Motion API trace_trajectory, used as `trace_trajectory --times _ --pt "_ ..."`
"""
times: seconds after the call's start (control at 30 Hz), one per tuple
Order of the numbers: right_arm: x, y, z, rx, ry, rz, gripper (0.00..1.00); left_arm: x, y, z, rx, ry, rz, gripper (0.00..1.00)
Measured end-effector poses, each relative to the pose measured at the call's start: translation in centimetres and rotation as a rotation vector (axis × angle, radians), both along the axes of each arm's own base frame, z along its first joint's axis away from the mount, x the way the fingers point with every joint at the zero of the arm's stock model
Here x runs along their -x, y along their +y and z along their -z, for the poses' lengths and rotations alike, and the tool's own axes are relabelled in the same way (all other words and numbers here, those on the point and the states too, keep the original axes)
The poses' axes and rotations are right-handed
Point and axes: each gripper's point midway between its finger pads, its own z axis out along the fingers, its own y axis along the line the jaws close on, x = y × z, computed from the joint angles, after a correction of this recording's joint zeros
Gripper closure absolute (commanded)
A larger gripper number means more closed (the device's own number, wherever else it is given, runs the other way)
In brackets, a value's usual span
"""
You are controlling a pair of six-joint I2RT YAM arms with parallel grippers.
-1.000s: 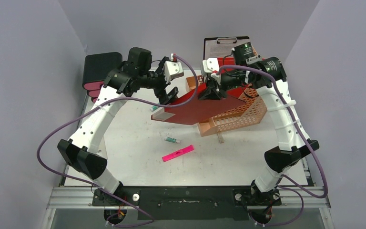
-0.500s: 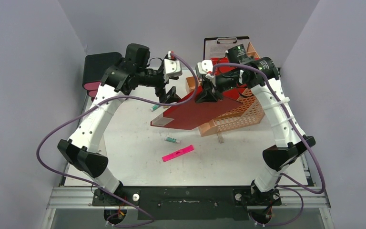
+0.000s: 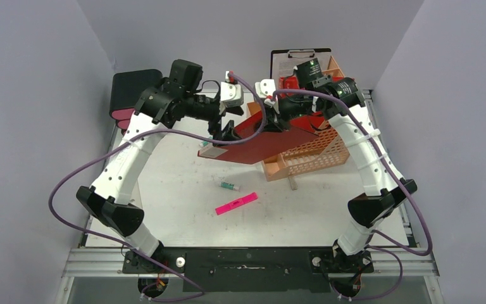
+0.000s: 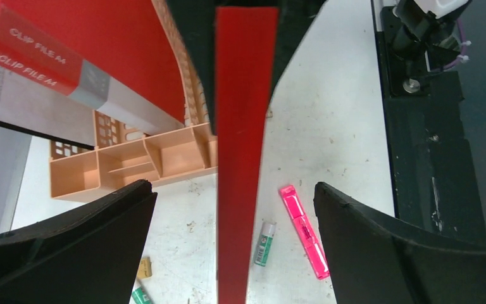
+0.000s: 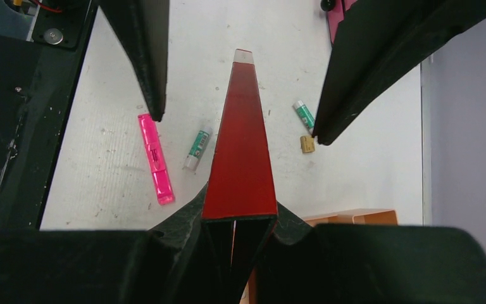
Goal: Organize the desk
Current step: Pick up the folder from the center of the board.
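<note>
White desk (image 3: 177, 221), arms (image 3: 123, 166) arched over red folder (image 3: 262, 144)

I read the left arm (image 3: 123, 168) rising from its base at 7 o'clock, elbow out at 9 o'clock, forearm reaching across toward 3 o'clock. The right arm (image 3: 370, 158) mirrors it: base at 5 o'clock, elbow at 3 o'clock, forearm reaching toward 9 o'clock. Both wrists meet near 12 o'clock.

The left gripper (image 3: 226, 131) stands wide apart. Its fingers (image 4: 69, 247) straddle the edge of a red folder (image 3: 259, 144), with a gap on each side. The right gripper (image 3: 277, 120) is clamped on that folder, with both fingers (image 5: 183, 244) pressed against its faces.
</note>
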Motion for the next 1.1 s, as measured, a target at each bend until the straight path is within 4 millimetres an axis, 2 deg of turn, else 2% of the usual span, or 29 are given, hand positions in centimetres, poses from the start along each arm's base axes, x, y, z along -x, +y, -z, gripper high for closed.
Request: trace_trajectory --times 0.1,0.27,0.33,0.4,0.53,0.73,0.9,0.93,1.0,1.03,1.1 --pt "-0.2 0.1 0.0 0.002 -0.006 0.007 0.95 0.9 -0.4 0.6 -0.029 0.002 0.025 0.04" --pt "-0.1 0.1 -0.3 -0.002 -0.004 0.011 0.95 1.3 -1.1 1.3 -0.070 -0.024 0.028 0.04" --pt "-0.1 0.2 -0.8 -0.011 -0.016 0.009 0.95 1.4 -1.2 1.5 -0.079 -0.025 0.028 0.01" --pt "0.0 0.2 -1.5 -0.024 -0.029 0.007 0.95 1.2 -1.3 1.7 -0.087 -0.025 0.022 0.14" --pt "0.2 0.3 -2.3 -0.046 -0.036 -0.001 0.95 0.9 -1.3 2.2 -0.097 -0.015 0.010 0.55" --pt "0.4 0.3 -2.4 -0.055 -0.018 0.002 0.95 0.5 -1.5 2.5 -0.102 -0.022 0.011 0.99" --pt "0.3 0.3 -2.6 -0.064 0.003 0.015 0.93 0.3 -1.6 2.4 -0.099 -0.033 0.005 1.00" --pt "0.3 0.3 -2.6 -0.064 0.006 0.019 0.81 0.2 -1.6 2.4 -0.098 -0.033 0.004 1.00" --pt "-0.1 0.2 -2.7 -0.067 0.014 0.040 0.42 0.1 -1.7 2.3 -0.093 -0.032 -0.002 1.00" --pt "-0.2 0.2 -2.7 -0.067 0.024 0.052 0.30 0.0 -1.7 2.2 -0.092 -0.031 -0.009 1.00" --pt "-1.3 0.3 -3.5 -0.092 -0.006 0.084 0.13 -0.1 -1.7 2.3 -0.091 -0.006 -0.031 1.00"
